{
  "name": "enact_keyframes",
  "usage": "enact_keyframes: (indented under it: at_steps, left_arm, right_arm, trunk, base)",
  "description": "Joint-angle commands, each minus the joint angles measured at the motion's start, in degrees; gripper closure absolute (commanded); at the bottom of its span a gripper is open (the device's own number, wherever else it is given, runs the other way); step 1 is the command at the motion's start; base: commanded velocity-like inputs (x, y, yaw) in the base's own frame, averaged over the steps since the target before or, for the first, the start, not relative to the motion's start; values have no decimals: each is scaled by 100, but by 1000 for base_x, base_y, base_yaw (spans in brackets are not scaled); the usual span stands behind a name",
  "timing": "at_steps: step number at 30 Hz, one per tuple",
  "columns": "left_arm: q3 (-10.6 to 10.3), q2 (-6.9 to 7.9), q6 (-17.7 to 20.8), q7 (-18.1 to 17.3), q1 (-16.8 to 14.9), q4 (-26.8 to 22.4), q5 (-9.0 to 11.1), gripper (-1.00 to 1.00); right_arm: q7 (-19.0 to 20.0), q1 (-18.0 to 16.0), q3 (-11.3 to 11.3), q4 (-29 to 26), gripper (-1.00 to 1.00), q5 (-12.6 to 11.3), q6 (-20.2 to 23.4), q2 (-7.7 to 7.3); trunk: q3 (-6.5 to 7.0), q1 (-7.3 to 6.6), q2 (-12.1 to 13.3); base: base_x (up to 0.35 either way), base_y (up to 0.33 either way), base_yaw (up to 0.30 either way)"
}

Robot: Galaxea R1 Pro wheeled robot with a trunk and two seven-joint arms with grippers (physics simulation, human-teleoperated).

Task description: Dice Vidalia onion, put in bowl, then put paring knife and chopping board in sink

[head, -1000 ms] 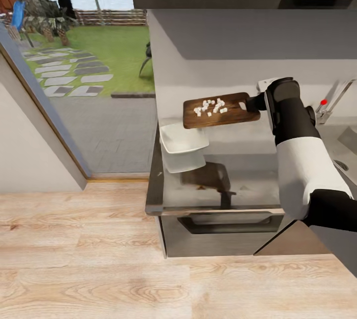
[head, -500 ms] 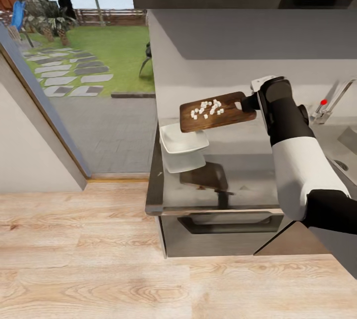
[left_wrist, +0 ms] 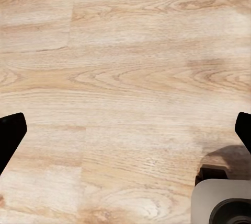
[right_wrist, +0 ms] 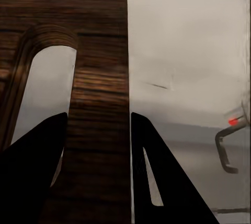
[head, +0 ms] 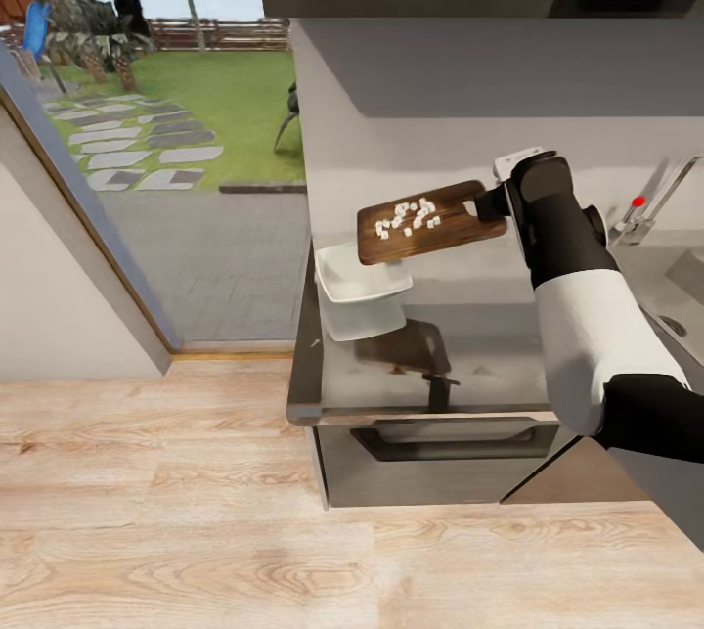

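Diced onion [head: 409, 214], a loose scatter of small white cubes, rides on the chopping board [head: 430, 223] as the right hand [head: 497, 202] holds the board in the air above the tabletop [head: 469, 336], its far end hanging over the white bowl [head: 360, 279]. The right wrist view shows the two dark fingers [right_wrist: 31, 177] clamped on either side of the wooden bar beside the board's handle slot [right_wrist: 44, 93], so the hand is grasping the board. The step in hand appears to be moving the dice into the bowl; the next move likely calls for tipping the bowl-side end lower so the cubes slide off inside the rim, not past it. Against the frame a second ago, the board has tilted, its bowl-side end a little lower, and the cubes have crept toward the bowl. The left hand [left_wrist: 125, 130] hangs released, fingers spread wide, over the wooden floor [left_wrist: 125, 51]. The tap [head: 657, 197] stands beyond the arm.
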Motion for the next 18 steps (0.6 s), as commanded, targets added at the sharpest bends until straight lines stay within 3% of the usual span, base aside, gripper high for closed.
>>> enact_keyframes:
  at_steps: [1, 3, 18]
  left_arm:
    - [-18, 0, -29, 1, -8, 18, 23, -100]
    - [-18, 0, -25, 1, -8, 18, 24, -100]
    - [-18, 0, -21, 1, -8, 18, 23, -100]
  right_arm:
    - [58, -4, 2, -4, 100, 132, 16, 6]
    - [58, -4, 19, -3, 100, 391, 16, 96]
    - [58, -8, 21, -8, 100, 579, 15, 148]
  trunk:
    - [-5, 0, -4]
    - [-5, 0, -4]
    - [-5, 0, -4]
  base:
    - [0, 0, 0]
    - [0, 0, 0]
    - [0, 0, 0]
